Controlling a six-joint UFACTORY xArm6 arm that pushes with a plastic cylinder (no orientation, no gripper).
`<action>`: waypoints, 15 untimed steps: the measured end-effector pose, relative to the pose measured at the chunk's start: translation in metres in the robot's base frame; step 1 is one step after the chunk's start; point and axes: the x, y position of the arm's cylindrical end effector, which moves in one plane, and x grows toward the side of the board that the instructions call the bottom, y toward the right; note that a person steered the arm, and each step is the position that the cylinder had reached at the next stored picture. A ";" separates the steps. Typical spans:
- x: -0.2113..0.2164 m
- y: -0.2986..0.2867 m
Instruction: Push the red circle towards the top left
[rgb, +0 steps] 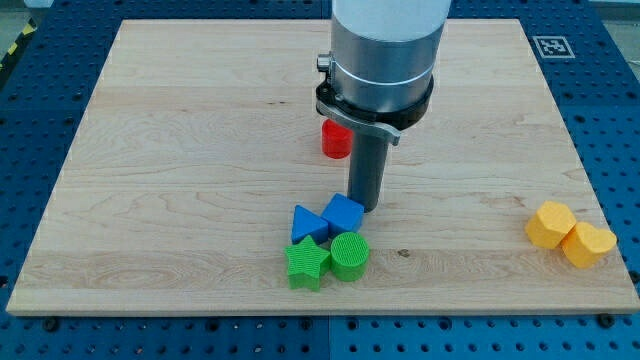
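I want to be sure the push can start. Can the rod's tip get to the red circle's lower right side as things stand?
Probably yes. My tip sits just below the red circle, beside the blue cube. Bare board lies between tip and circle, though the arm's body hides part of the circle.

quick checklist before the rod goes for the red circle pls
1. Small red circle block in view: ok, partly hidden behind the arm.
2. My tip on its lower-right side for a top-left push: ok, though not yet touching.
3. Tip clear of the blue cube block: cannot tell, they look adjacent.
4. Wooden board open toward the view's top left: ok.
5. Two yellow blocks away from the path: ok.
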 end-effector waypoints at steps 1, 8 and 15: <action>0.000 0.000; -0.063 0.034; -0.125 -0.051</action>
